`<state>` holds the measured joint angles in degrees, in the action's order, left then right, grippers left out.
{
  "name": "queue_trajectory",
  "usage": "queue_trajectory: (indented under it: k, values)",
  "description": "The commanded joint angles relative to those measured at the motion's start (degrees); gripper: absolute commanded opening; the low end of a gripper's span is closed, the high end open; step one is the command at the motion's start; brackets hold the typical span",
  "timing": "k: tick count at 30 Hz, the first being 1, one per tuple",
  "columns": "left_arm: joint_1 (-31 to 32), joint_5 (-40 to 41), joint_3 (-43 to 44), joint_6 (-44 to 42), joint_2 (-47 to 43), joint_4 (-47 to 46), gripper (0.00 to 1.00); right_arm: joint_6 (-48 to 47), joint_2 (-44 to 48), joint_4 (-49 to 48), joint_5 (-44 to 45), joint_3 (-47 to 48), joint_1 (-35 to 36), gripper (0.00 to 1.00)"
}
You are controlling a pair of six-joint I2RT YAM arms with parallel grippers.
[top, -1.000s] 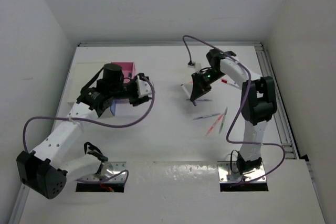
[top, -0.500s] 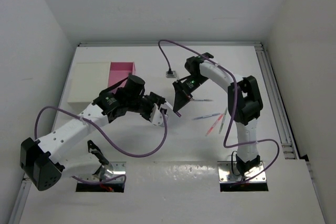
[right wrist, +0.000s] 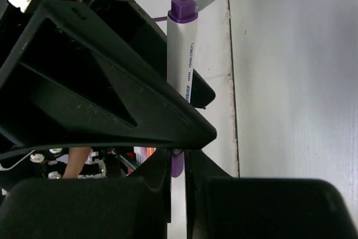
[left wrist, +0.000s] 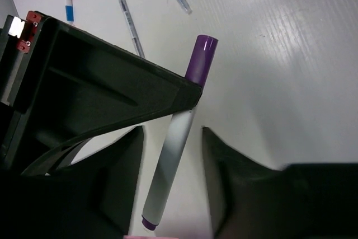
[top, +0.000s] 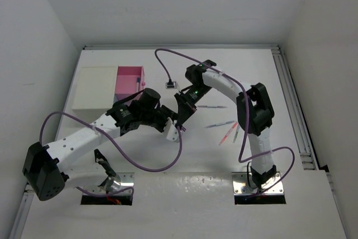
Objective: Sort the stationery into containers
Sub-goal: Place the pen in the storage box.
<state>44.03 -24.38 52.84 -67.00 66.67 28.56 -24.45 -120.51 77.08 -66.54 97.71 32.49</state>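
A white marker with a purple cap (left wrist: 176,138) hangs above the table, pinched in my right gripper (right wrist: 178,155), which is shut on its purple end (right wrist: 177,165). The right gripper's black fingers (left wrist: 112,88) fill the left wrist view. My left gripper (left wrist: 170,132) is open around the marker's lower body, with a gap on each side. In the top view the two grippers meet at mid-table (top: 179,121). Loose stationery (top: 229,132) lies to the right. The pink container (top: 130,79) stands at the back left.
A white block cabinet (top: 95,88) sits left of the pink container. The right arm's small grey wrist camera, on a purple cable, sits behind the grippers. More pens (left wrist: 130,20) lie on the white table under the left wrist. Purple cables loop around both arms.
The right arm has carried the marker leftward to mid-table. The left arm has swung right, away from the containers, to meet it. The left jaws have narrowed a little around the marker.
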Motion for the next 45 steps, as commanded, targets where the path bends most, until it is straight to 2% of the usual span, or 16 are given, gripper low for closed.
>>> queue_trajectory:
  k: [1,5,6,9,10,11,15,18,19,21,22,24,27,32,38,45]
  values:
    - [0.8,0.7,0.0,-0.8,-0.5,-1.9,0.45,-1.7,2.1,12.7,-1.9,1.9,0.0,0.0]
    - [1.0,1.4,0.3,1.8,-1.1,-0.2,0.23,-1.1,2.6,12.8,-1.3,3.4,-0.4,0.04]
    - [0.8,1.6,0.4,2.4,-1.7,-0.1,0.16,-1.0,2.8,12.7,-1.0,4.1,-0.8,0.09]
    - [0.5,2.3,0.0,7.2,-3.7,0.5,0.07,1.2,4.0,10.6,1.4,5.2,-4.2,0.44]
    - [0.3,2.5,-0.1,8.6,-4.4,0.1,0.05,2.0,4.7,9.5,2.2,5.6,-5.3,0.48]
    - [-0.9,2.7,0.0,10.6,-5.5,-0.4,0.0,2.5,5.2,9.1,3.2,6.5,-6.6,0.5]
    - [-5.1,6.2,2.7,30.7,-5.5,-3.3,0.0,4.8,7.6,4.6,8.2,8.5,-15.8,0.51]
    - [-10.4,5.8,8.0,43.7,-2.3,-0.7,0.0,11.3,12.4,-6.6,11.6,5.2,-23.7,0.6]
    - [-13.2,3.9,9.9,45.9,-0.9,-0.3,0.0,17.4,14.2,-16.3,13.3,1.0,-25.6,0.66]
    - [-16.1,3.3,10.4,52.7,-0.7,-2.2,0.0,22.4,20.3,-27.5,16.3,-4.8,-30.9,0.77]
    - [-18.9,3.7,10.4,54.6,-1.1,-3.4,0.0,27.2,22.6,-40.1,19.1,-12.5,-32.2,0.88]
    - [-22.6,6.3,10.3,60.0,-1.4,-6.1,0.0,29.4,29.8,-57.2,21.7,-23.5,-36.6,0.99]
    - [-25.9,7.9,11.4,63.2,-0.6,-6.9,0.0,26.5,33.0,-64.2,26.9,-28.6,-39.1,0.99]
    - [-32.2,11.1,14.6,69.5,4.4,-6.7,0.0,26.0,29.5,-69.6,27.7,-30.9,-45.0,0.99]
    - [-37.4,11.3,16.9,74.6,8.8,-8.4,0.0,24.9,25.4,-72.8,23.1,-31.4,-49.5,0.99]
    - [-39.7,11.5,19.5,77.2,14.9,-8.3,0.0,28.9,20.8,-78.7,17.9,-32.1,-51.4,0.99]
